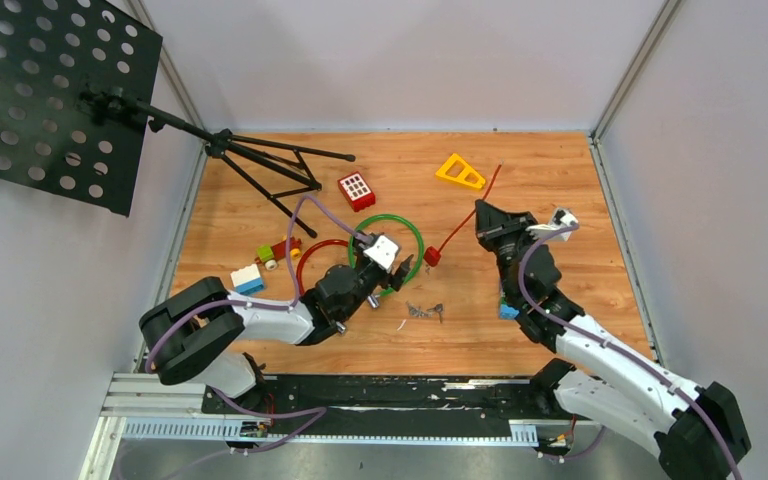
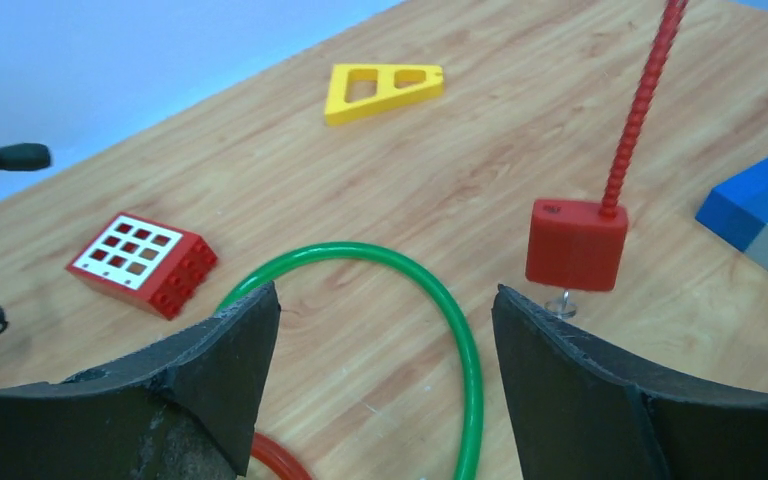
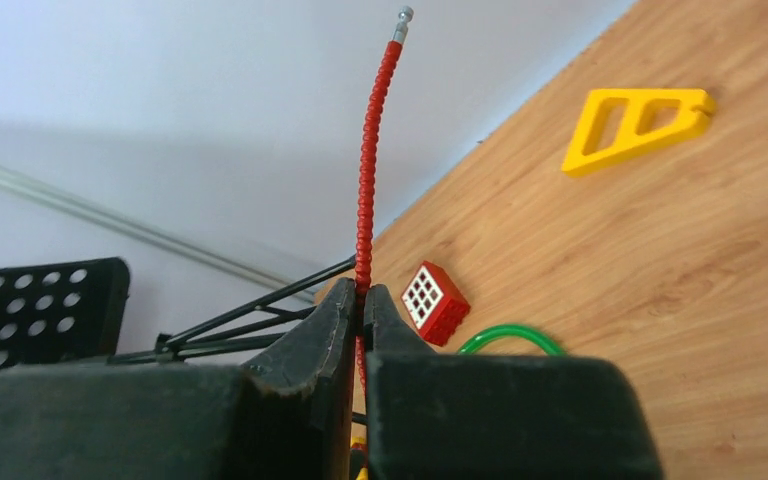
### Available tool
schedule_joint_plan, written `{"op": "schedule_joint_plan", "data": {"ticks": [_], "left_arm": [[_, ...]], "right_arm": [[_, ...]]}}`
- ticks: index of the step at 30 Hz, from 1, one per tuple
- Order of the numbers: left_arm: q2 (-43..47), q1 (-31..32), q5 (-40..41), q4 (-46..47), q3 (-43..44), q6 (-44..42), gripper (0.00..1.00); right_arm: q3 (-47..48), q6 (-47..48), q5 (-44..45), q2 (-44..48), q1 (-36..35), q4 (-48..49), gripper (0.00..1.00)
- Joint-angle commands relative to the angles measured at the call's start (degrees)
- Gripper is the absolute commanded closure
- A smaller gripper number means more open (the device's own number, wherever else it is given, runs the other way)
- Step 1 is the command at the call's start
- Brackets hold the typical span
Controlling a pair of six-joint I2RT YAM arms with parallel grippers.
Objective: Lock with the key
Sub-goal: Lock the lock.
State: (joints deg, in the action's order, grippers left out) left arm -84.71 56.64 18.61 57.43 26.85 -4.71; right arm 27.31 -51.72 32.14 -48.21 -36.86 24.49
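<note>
Right now my left end effector [image 1: 398, 274] hangs low over the desk [image 1: 580, 250] with its fingers [image 2: 230, 360] spread wide and nothing between them. Through its wrist camera I look between the pads at the green ring [image 2: 360, 248] lying flat on the wood, and beyond it at the red lock body [image 2: 575, 243], which sits off to the right of the ring.

My right end effector [image 3: 362, 295] is pressed together, pinching the red cable [image 3: 365, 190] that runs out of the lock body. From its wrist view the ribbed cable rises from between the closed fingers and ends in a small metal tip. In the overhead view the cable slants from the lock body up through the right end effector toward the back of the desk.

A small bunch of keys [image 1: 425, 311] lies loose on the desk, near the lock body and toward the arms' side, touched by neither arm. A small metal piece shows just under the lock body; I cannot tell what it is.

Farther back lie a yellow triangle [image 2: 384, 84] and a red block [image 2: 140, 262] with a white grid face.
</note>
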Motion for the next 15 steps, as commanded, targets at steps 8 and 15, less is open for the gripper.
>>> {"op": "schedule_joint_plan", "data": {"ticks": [8, 15], "left_arm": [[2.6, 4.5, 2.8, 9.7, -1.5, -3.8, 0.3], [-0.2, 7.2, 0.6, 9.4, -0.3, -5.5, 0.09]], "right_arm": [[9.7, -3.2, 19.6, -9.0, -9.0, -3.6, 1.0], [9.9, -3.5, 19.7, -9.3, -10.3, -2.6, 1.0]]}}
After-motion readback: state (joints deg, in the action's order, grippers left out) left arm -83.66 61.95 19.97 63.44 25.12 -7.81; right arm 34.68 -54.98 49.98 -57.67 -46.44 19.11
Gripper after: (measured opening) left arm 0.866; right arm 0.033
